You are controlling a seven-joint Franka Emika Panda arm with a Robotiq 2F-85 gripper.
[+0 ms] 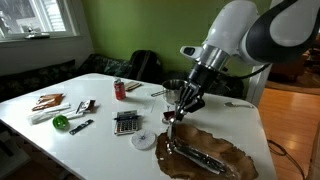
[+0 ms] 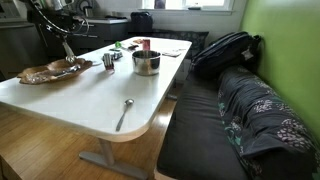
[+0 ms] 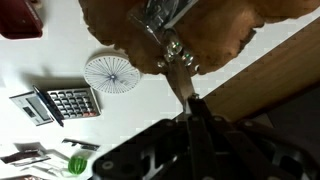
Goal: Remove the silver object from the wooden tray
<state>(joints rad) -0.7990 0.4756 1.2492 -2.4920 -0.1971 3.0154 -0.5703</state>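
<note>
Gripper [image 1: 176,112] above wooden tray [image 1: 228,148] rim at table [image 1: 95,150] corner | jaws narrow; hold on silver utensil [image 1: 200,156] indeterminate

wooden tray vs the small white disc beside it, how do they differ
Colour: the wooden tray is dark glossy brown, the white disc is pale.
Outline: the tray has an irregular wavy edge, the disc is a neat circle.
Size: the tray is far bigger than the disc.
Load: the tray carries the silver object, the disc carries nothing.
Both lie flat on the white table.
</note>
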